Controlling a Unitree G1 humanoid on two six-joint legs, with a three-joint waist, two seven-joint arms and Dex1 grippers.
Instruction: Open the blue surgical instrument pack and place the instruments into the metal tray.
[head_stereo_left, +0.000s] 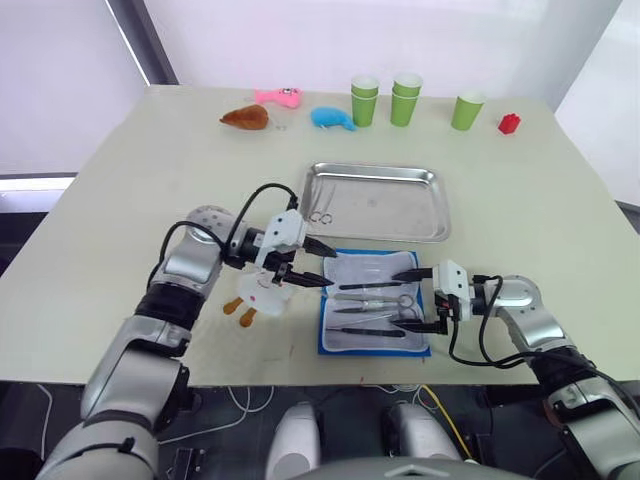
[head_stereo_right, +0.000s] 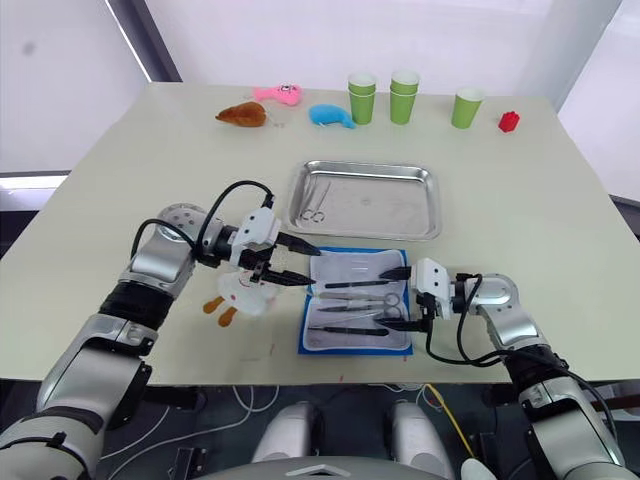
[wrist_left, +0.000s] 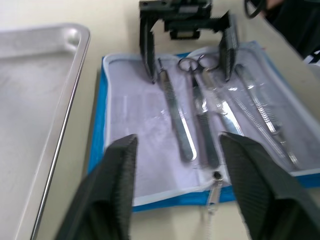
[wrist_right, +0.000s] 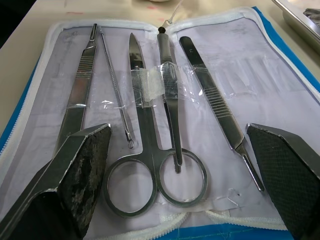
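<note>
The blue surgical instrument pack (head_stereo_left: 375, 305) lies unzipped and flat near the table's front edge, its pale lining up. On the lining rest several instruments under clear straps: scissors (wrist_right: 155, 180), forceps (wrist_right: 220, 110), a thin probe (wrist_right: 117, 90) and a flat handle (wrist_right: 80, 85). My left gripper (head_stereo_left: 325, 265) is open at the pack's left edge. My right gripper (head_stereo_left: 403, 300) is open at the right edge, its fingers astride the scissors' rings. Just beyond the pack sits the metal tray (head_stereo_left: 430, 205), with one small pair of scissors (head_stereo_left: 320, 215) in its left end.
A white toy with orange feet (head_stereo_left: 258, 295) lies under my left wrist. Along the far edge stand green cups (head_stereo_left: 404, 98), a red block (head_stereo_left: 509, 123), a blue whale toy (head_stereo_left: 331, 118), a pink toy (head_stereo_left: 279, 96) and a brown toy (head_stereo_left: 245, 118).
</note>
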